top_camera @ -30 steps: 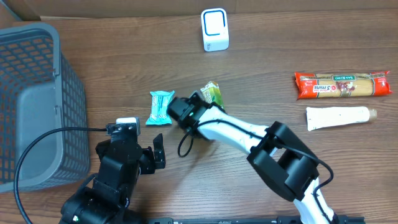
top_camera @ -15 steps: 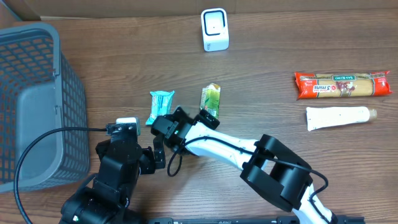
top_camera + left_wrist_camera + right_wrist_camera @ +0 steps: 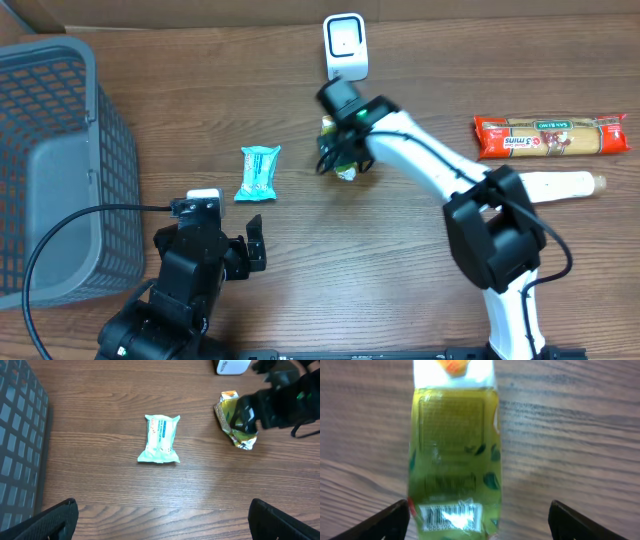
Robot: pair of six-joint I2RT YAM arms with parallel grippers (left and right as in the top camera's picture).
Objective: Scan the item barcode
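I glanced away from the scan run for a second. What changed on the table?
The right gripper swung left, away from the green packet, then back up over it, near the scanner, jaws open. The packet itself barely shifted. The teal packet, pasta pack, tube, basket and the open left gripper stayed put.

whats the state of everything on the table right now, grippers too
left gripper, open, empty
right gripper, open, a finger on either side of the green packet, not gripping
green packet, lying flat, barcode facing up
teal packet, lying flat, untouched
scanner, upright
basket, nothing visible inside
pasta pack, lying flat
white tube, lying flat
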